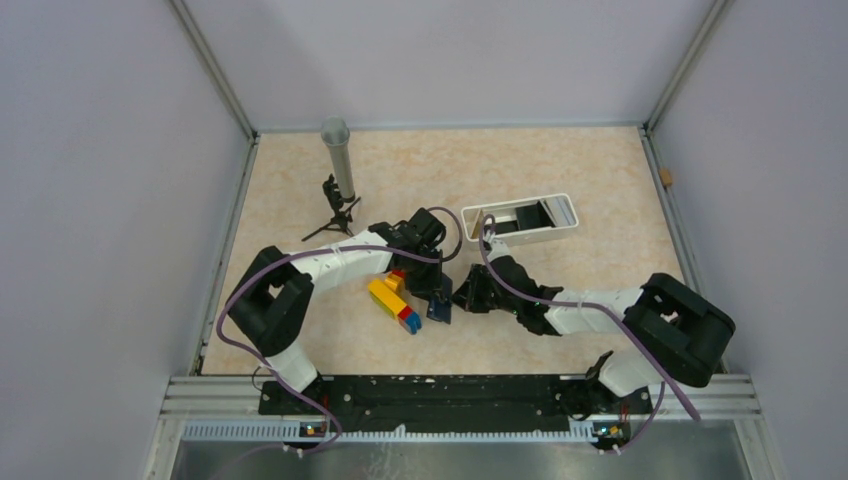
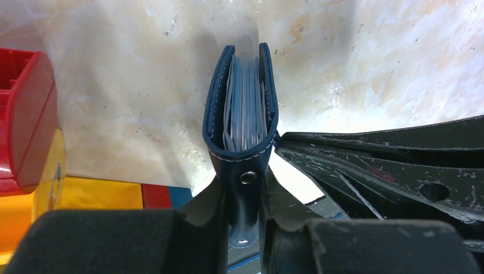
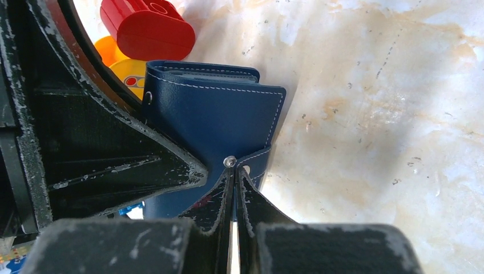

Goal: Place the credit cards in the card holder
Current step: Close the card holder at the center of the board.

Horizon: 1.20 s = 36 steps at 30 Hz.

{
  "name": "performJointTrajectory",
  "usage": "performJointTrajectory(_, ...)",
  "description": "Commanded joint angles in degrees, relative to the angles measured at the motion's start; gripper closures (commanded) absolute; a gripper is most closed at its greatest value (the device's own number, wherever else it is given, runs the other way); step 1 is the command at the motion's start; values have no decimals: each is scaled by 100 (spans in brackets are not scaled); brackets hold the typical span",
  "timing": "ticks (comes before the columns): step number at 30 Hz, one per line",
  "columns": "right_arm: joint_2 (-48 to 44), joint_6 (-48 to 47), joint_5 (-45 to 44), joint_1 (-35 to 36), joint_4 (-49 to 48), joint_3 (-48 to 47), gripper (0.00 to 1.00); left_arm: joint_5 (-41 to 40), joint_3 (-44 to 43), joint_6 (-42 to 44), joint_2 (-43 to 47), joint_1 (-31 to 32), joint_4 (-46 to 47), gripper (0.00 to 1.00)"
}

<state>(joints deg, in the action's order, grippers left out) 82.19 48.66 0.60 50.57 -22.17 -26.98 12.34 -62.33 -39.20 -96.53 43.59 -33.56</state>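
Note:
The navy card holder [image 1: 440,310] is held on edge just above the table between both grippers. In the left wrist view the card holder [image 2: 251,165] shows its spine, snap stud and pale inner slots [image 2: 245,103]; my left gripper [image 2: 245,197] is shut on its lower part. In the right wrist view my right gripper [image 3: 233,171] is shut on the card holder's snap tab, with the navy cover [image 3: 217,120] just beyond. In the top view my left gripper [image 1: 437,288] and right gripper [image 1: 463,297] meet at it. No credit card can be told apart.
Coloured toy bricks [image 1: 393,297] lie right beside the card holder on its left; the red one shows in both wrist views [image 2: 23,114] [image 3: 148,28]. A white oblong tray [image 1: 565,201] lies behind the right arm. A grey cylinder on a small tripod [image 1: 338,160] stands at the back left.

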Motion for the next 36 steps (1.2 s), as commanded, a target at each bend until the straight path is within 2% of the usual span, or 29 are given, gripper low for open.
performJointTrajectory(1,-172,75,183,6,-650,13,100,-365,63,208,-202,19,-274,100)
performJointTrajectory(11,-81,81,135,8,-668,-2,100,-446,-107,337,-243,27,-496,100)
performJointTrajectory(16,-416,15,-504,6,123,-38,100,-503,-134,404,-223,22,-533,100)
performJointTrajectory(22,-1063,-130,-1001,-197,1250,-112,100,328,13,270,-288,9,210,91)
performJointTrajectory(25,-1460,-226,-1085,-471,1861,-103,100,557,99,19,-272,17,654,91)
performJointTrajectory(30,-2244,-469,-1159,-886,2795,-131,99,1155,489,-810,-355,54,2098,91)
performJointTrajectory(33,-2543,-594,-1193,-1000,3285,-256,98,957,364,-822,-456,145,2090,81)
performJointTrajectory(36,-2578,-692,-1144,-1014,3559,-400,96,393,229,-571,-379,152,1616,61)
